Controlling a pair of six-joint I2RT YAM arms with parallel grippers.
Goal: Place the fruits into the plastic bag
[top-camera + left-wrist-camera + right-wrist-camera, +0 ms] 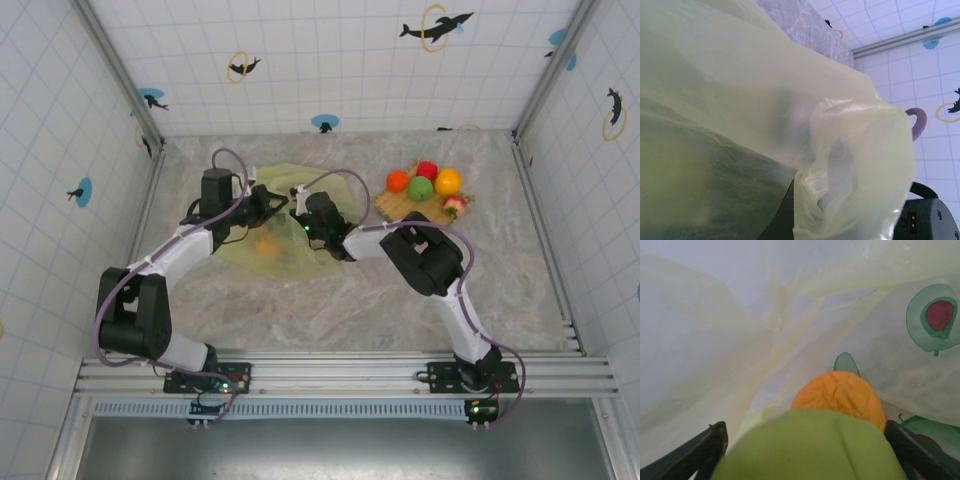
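Inside the bag, the right gripper is opening around a green fruit just in front of the orange fruit, while whether the left gripper grips anything cannot be told.

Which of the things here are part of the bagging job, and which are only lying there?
Job: plastic bag; orange fruit inside it; green fruit between the right fingers; fruits on the woven mat.
Lying about: the woven mat.
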